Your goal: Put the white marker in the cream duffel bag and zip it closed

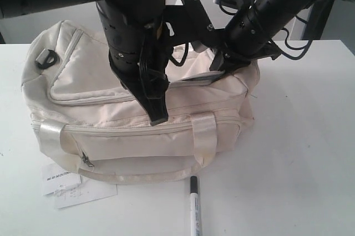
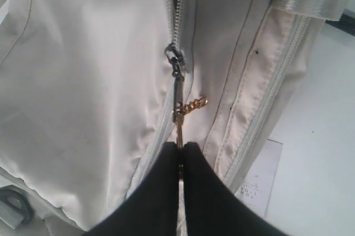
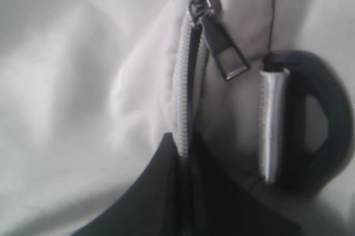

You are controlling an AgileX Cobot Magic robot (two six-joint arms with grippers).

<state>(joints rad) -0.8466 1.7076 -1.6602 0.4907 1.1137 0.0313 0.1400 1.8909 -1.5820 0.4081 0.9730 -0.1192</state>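
**Marker not yet in, we are working on the zip**

The marker [image 1: 194, 205] is lying on the table [image 1: 299, 153] just in front of the bag [image 1: 138, 136], black cap pointing toward it. It is outside the bag and nothing is touching it, so we are counting the main step as not yet done. Off to the other side, a paper tag [image 1: 61, 183] is sticking out from under the bag's front edge.

Both arms are reaching over the top of the bag. The left gripper [image 2: 180, 155] is clenching the zip pull [image 2: 178, 95], with its black fingers pressed together on the metal tab just below a small gold chain [image 2: 194, 104]. The right gripper [image 3: 186, 153] is pinching the bag itself at the zip seam near its end, close beside the black ring [image 3: 327, 119]. A slider [image 3: 201, 6] is hanging loose just beyond its fingers, and we are not holding it.

We are reading this as the opening stage: one gripper bracing the fabric while the other is set to draw the pull along the track. We are seeing a thin dark line in the zip beyond the pull, but we cannot tell how wide the mouth is standing, or whether it is wide enough for the marker.

What we are leaving for later, as we judge it:
- finishing the opening
- letting go of the pull
- picking the marker off the table
- dropping it inside
- running the zip shut
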